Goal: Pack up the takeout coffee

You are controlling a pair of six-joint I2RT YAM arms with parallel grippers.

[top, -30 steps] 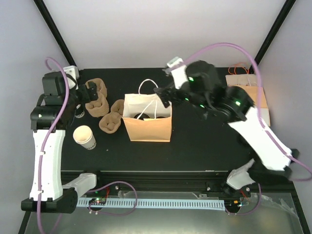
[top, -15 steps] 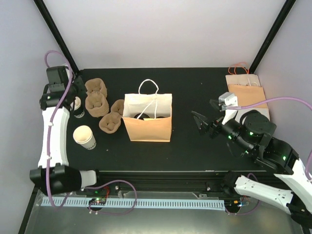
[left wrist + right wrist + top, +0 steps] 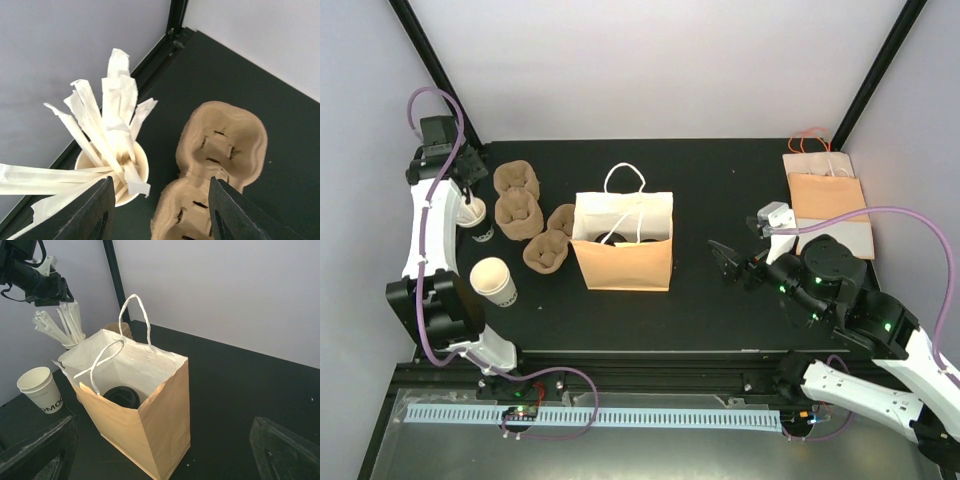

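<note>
Brown paper bag (image 3: 622, 262) stands open mid-desk (image 3: 720, 180) w/ the takeout coffee (image 3: 121, 396) already on its floor, upright: long axis vertical, top facing the bag mouth. R pincer (image 3: 730, 265) hangs wide open & empty, off to the bag's right. L pincer (image 3: 160, 184) hovers approx. half open over the stirrer cup (image 3: 141, 167), gripping nothing visible. Prob. next: close on just one wrapped stirrer (image 3: 112, 100), pull straight up so that cup doesn't tip, then drop it in w/o knocking the bag.
</note>
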